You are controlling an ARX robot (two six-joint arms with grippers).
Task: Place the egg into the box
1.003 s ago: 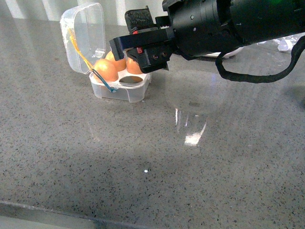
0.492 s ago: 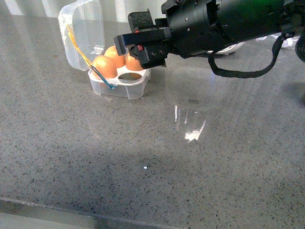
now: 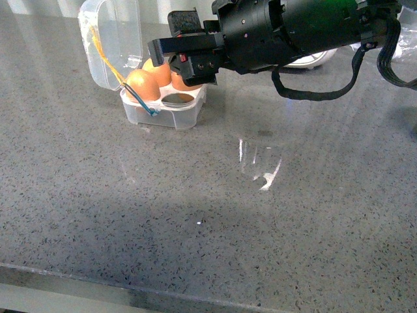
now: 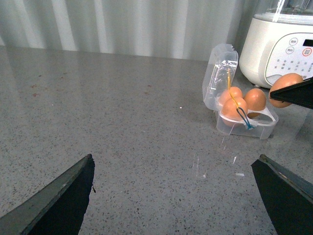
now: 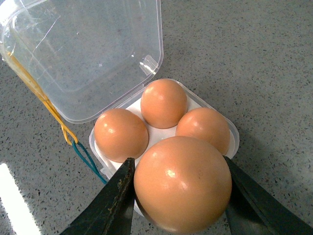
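- Left gripper [image 4: 173, 164]: fingers spread wide with nothing between them, low over the grey countertop [image 3: 260, 228], well apart from the action. I'd say it is parked clear to leave room.
- The lid [image 3: 112, 38] stands hinged upright on the far-left side of the box [image 3: 166, 119], its yellow and blue bands [image 3: 107, 62] dangling, so the tray is open from above.
- Three eggs [image 5: 164, 103] sit in their pockets; the one empty slot [image 3: 177, 98], front right, looks like the target.
- The egg [image 5: 182, 183] is pinched by the right gripper [image 5: 179, 166], one finger on each flank. It hangs higher than the box and off to its right, short of that vacant corner, and is not in yet.
- The right arm [image 3: 306, 29] comes in from the right, stretched nearly level, with the gripper pointing toward the lid.
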